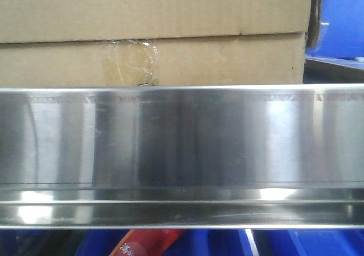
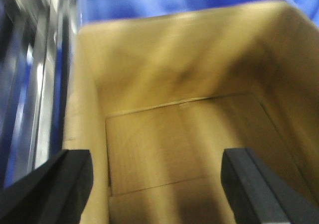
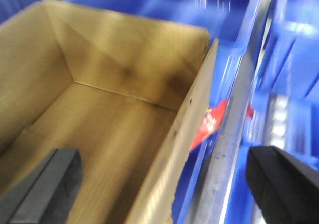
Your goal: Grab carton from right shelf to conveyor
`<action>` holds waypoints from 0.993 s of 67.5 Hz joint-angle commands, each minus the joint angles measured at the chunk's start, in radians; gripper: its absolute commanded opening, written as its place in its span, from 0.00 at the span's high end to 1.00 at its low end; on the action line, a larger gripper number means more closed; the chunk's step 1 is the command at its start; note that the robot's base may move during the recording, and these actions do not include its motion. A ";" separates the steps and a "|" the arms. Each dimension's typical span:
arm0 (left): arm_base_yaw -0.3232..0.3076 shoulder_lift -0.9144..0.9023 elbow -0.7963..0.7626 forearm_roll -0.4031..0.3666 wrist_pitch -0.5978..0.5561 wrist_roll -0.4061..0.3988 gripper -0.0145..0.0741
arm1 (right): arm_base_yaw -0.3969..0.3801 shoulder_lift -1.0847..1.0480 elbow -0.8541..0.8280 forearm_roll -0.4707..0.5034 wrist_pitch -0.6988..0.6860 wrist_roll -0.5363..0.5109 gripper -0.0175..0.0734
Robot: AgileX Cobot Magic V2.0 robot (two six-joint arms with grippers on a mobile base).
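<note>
The carton (image 1: 159,17) sits on the right shelf, behind the shelf's stainless-steel front band (image 1: 182,136), which hides its lower part. Its long axis runs side to side, parallel to the band, with the clear tape (image 1: 133,60) on the near face. The carton is open at the top; both wrist views look down into it and show bare cardboard floor, with no contents visible. The left gripper (image 2: 157,186) is spread wide above the carton's left end, and the left side wall (image 2: 84,129) runs down to its outer finger; whether that finger is outside the wall cannot be confirmed. The right gripper (image 3: 164,186) is also spread wide and pinches nothing; the right side wall (image 3: 184,134) passes between its fingers. Each arm is therefore at its own end, neither nearer than the other. Just beside the right wall, a blue bin (image 3: 219,59) holds a red packet (image 3: 215,123). The next move probably requires each claw to close on its wall, then lift over the band. The conveyor is not in view.
</note>
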 commanded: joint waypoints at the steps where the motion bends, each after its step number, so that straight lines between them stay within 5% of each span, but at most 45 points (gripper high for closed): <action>1: 0.065 0.021 -0.012 -0.042 0.008 -0.001 0.35 | 0.001 0.046 -0.028 -0.046 0.005 0.036 0.19; 40: 0.100 0.184 -0.012 0.034 0.008 0.014 0.35 | 0.001 0.246 -0.028 -0.061 0.005 0.065 0.19; 67: 0.178 0.206 -0.010 -0.038 0.008 0.081 0.35 | 0.001 0.287 -0.028 -0.044 0.005 0.065 0.19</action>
